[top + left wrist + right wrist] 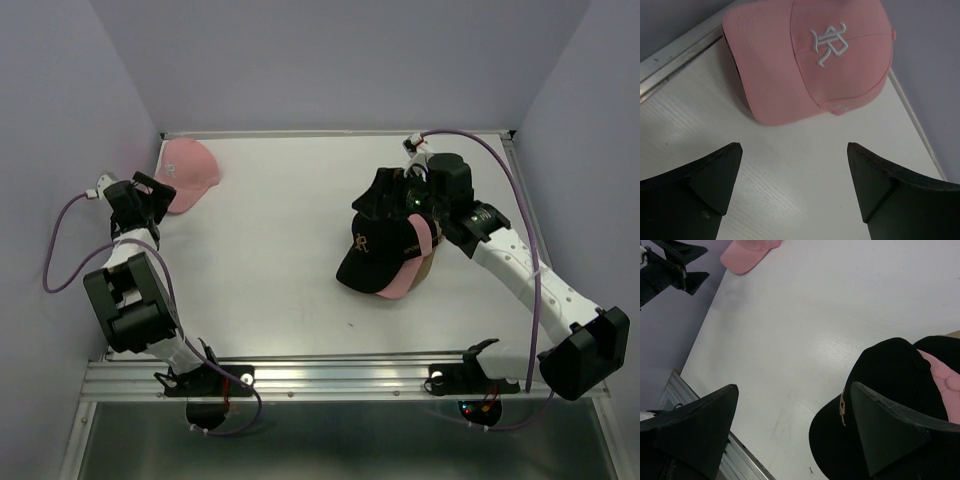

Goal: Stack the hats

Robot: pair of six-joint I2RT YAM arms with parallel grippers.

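Left gripper [795, 150] stands with its jaws spread wide and nothing between them, low over the white table [280, 220] at the far left corner. Just beyond its fingertips, not touching them, lies one lone pink cap [810, 65], crown up, with a white embroidered "R" [829, 44] on its front and its brim close to the table's edge rail.

Right gripper [795, 387] is likewise fully released and holds nothing. It hangs over a pile of caps on the right half of the table, well apart from the lone pink cap.

In that pile I count four caps that show:
- One top black cap [368, 258], brim toward the near edge, with a gold "R" [362, 244] on its front.
- One second black cap [385, 192] behind it, partly under the right wrist.
- One pink cap in the pile [398, 287], its brim edge peeking out beneath the top black cap.
- One tan cap [430, 265], only a sliver visible at the right side of the pile.

That makes two black, two pink and one tan in sight. Whether more caps lie hidden inside the pile cannot be told.
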